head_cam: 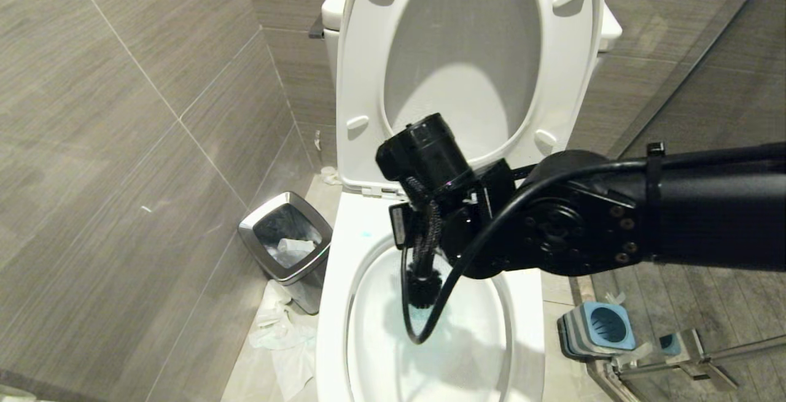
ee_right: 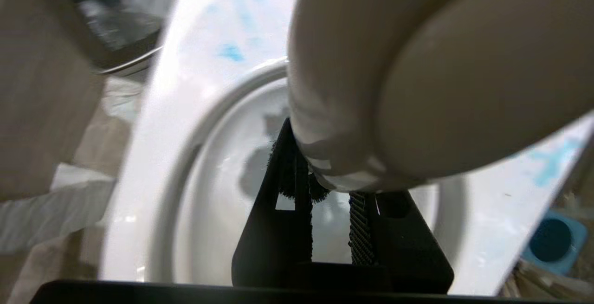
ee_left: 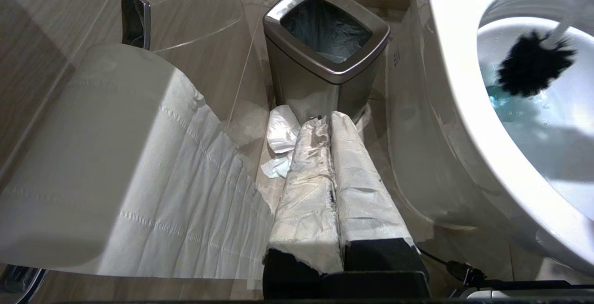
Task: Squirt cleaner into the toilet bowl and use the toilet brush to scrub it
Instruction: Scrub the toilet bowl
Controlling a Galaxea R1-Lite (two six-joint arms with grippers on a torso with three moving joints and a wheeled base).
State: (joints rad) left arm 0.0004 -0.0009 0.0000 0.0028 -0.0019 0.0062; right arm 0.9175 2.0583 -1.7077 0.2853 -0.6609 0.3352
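Overhead, the head view shows one toilet bowl [head_cam: 368, 353] with its seat and lid [head_cam: 466, 52] raised against the tank. The right arm [head_cam: 675, 218] enters from the right edge and reaches across the bowl; the right gripper [head_cam: 424, 248] points down over the bowl's rear half. One black brush head of the toilet brush [head_cam: 424, 288] sits inside the bowl, near the rear wall, above blue-tinted water. One steel-rimmed trash bin [head_cam: 285, 239] stands just beside the bowl's left flank, with crumpled paper [head_cam: 282, 334] on the floor in front of the bin. One empty blue-and-grey brush holder [head_cam: 599, 327] stands on the floor to the bowl's right, next to a glass partition's lower rail. Tiled wall closes the left side; open floor is narrow on both flanks.

Left wrist view: the left gripper [ee_left: 332, 127], its two fingers wrapped in paper, is closed with nothing between them and sits idle beside the bin [ee_left: 325, 39]. One toilet paper roll [ee_left: 93, 155] fills the near side. The bowl rim [ee_left: 464, 109] curves past, and the brush head [ee_left: 529, 62] is inside it, close to the inner wall.

Right wrist view: the right gripper [ee_right: 332, 229] is clamped on the brush handle [ee_right: 417, 86], whose rounded end fills most of the frame. Blue cleaner smears mark the bowl rim [ee_right: 222, 53]. The holder [ee_right: 552, 241] shows at one corner.
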